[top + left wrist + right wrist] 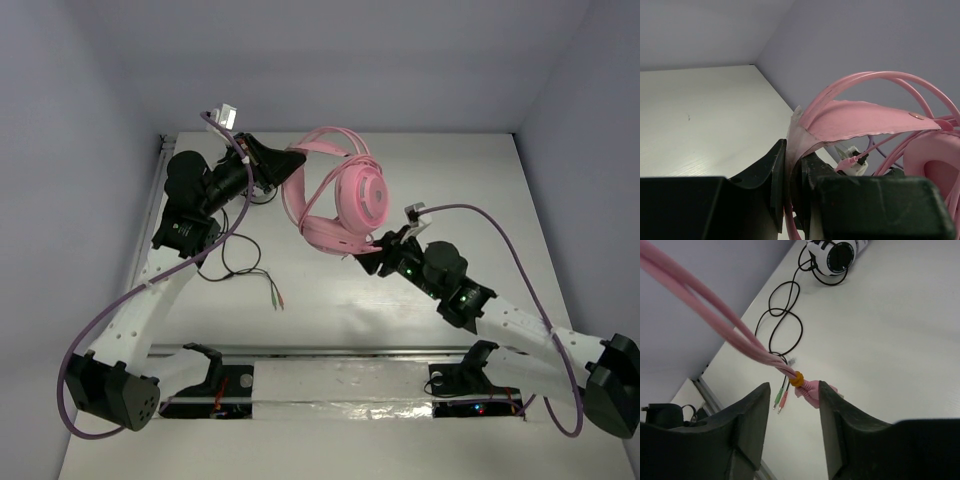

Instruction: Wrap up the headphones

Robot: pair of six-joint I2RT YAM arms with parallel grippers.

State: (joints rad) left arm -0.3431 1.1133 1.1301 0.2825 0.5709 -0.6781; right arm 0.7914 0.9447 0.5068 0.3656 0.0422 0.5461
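The pink headphones [355,195] hang above the table between both arms, the headband up and to the left and the earcups lower right. My left gripper [288,160] is shut on the headband strap [850,120], which is pinched flat between its jaws [795,157]. My right gripper [370,252] sits just below the lower earcup. In the right wrist view its fingers [794,387] stand apart. The bundled pink cable [740,335], bound by an orange band [797,379], ends between them, with its pink tip against the right finger.
Smaller black-and-white headphones [837,255] lie on the table at the left. Their black cable [240,265] loops toward the middle and ends in green and pink plugs [780,400]. A metal rail [330,352] runs along the near edge. Grey walls enclose the table.
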